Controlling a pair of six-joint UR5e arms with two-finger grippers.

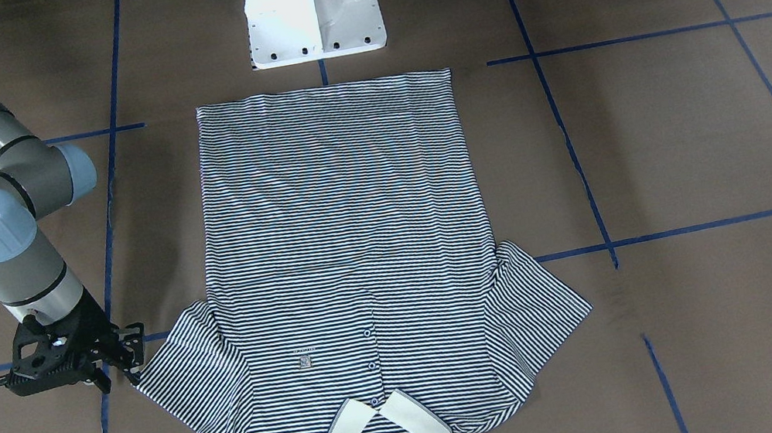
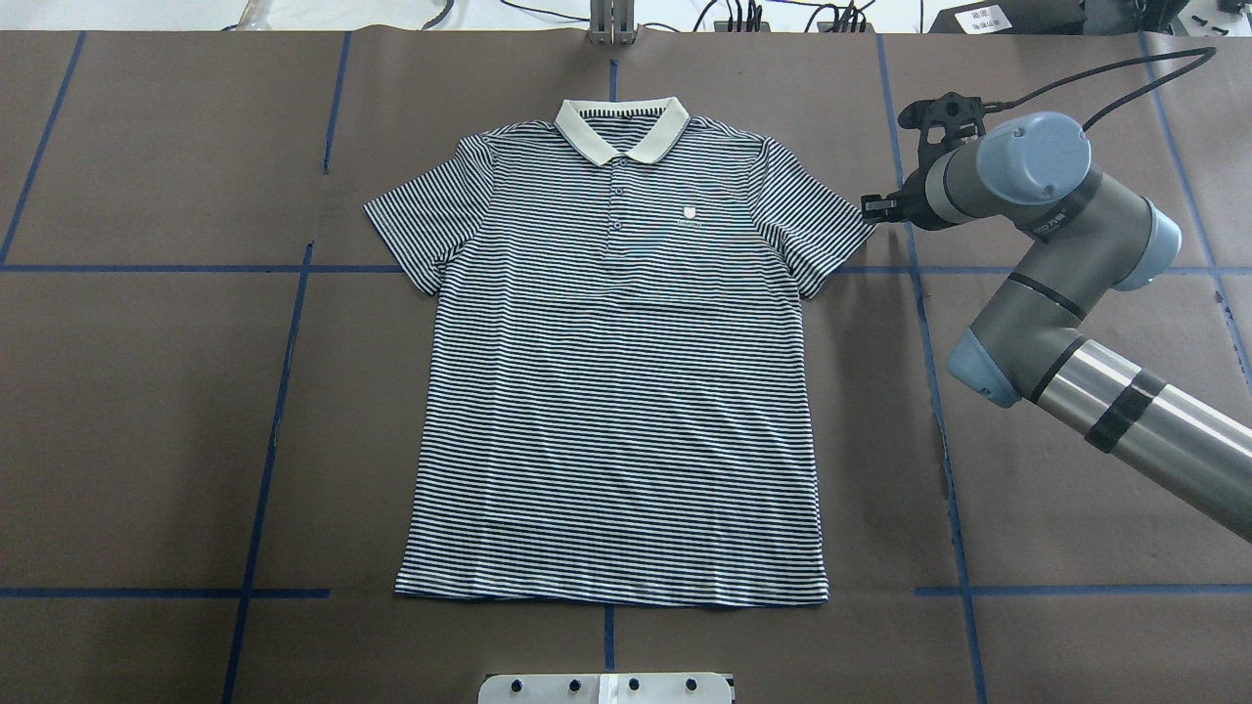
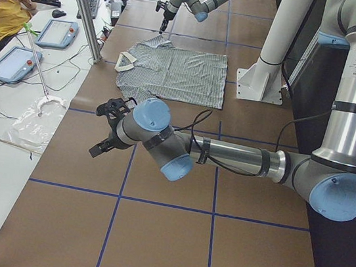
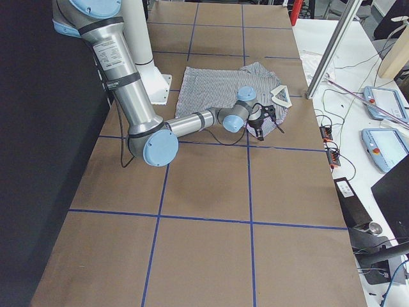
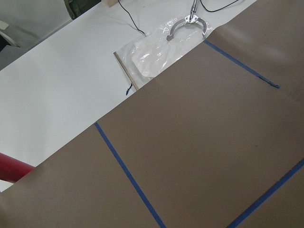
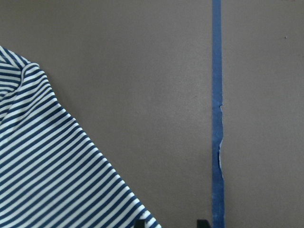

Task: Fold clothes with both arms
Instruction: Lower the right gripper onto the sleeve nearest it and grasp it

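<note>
The striped polo shirt [image 2: 616, 391] lies flat and face up on the brown table, its cream collar [image 2: 618, 129] on the side away from the robot; it also shows in the front-facing view [image 1: 345, 254]. My right gripper [image 2: 875, 205] is low at the outer edge of the shirt's sleeve on my right side [image 1: 117, 367]. In the right wrist view its two black fingertips [image 6: 139, 223] stand apart and open, with the sleeve hem [image 6: 47, 166] at the left tip. My left gripper [image 3: 105, 133] hovers over bare table far from the shirt. I cannot tell whether it is open or shut.
The white pedestal base [image 1: 312, 9] stands just behind the shirt's hem. Blue tape lines [image 2: 293, 323] cross the table. A white side table holds a plastic bag [image 5: 156, 52] and tablets [image 3: 56, 31]. A person in yellow [image 3: 1, 2] sits beyond it.
</note>
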